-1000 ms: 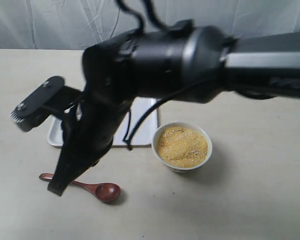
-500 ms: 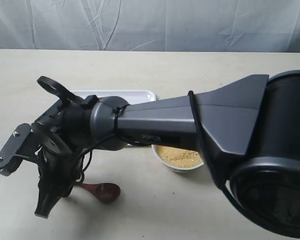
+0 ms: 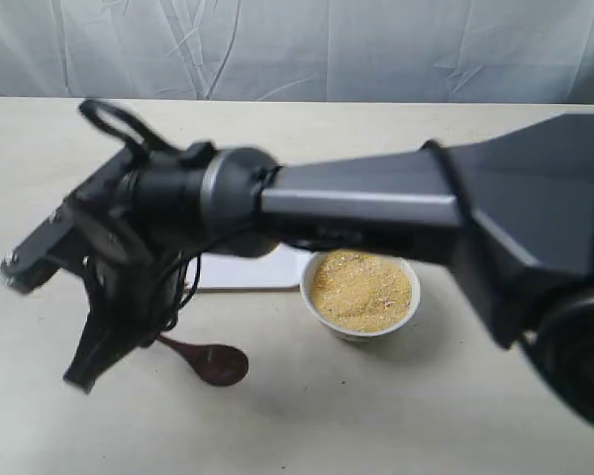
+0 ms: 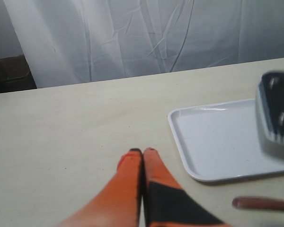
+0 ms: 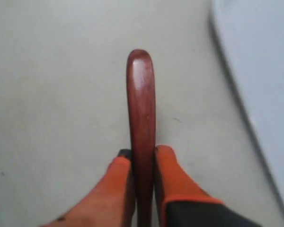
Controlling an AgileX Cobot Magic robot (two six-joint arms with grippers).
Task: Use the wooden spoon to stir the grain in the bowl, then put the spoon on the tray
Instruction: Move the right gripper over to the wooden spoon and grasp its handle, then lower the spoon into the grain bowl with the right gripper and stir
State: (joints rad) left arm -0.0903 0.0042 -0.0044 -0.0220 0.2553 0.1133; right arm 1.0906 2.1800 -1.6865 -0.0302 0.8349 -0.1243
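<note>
The right gripper (image 5: 141,153) has its jaws pinched tight around the slim handle of the dark reddish-brown wooden spoon (image 5: 140,94); the spoon is near the small round white bowl (image 3: 361,332) of yellow-orange grain (image 3: 361,290), to its left in the exterior view; the flat white rectangular tray (image 4: 217,142) lies to the left of that bowl and a little further back; the left gripper (image 4: 142,152) has its jaws pressed together, holding nothing.

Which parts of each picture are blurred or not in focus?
Exterior view: the right arm is smeared by motion, the bowl and grain are sharp. Left wrist view: the left pincer is soft, the tray crisper. Right wrist view: the wooden spoon is slightly soft.
</note>
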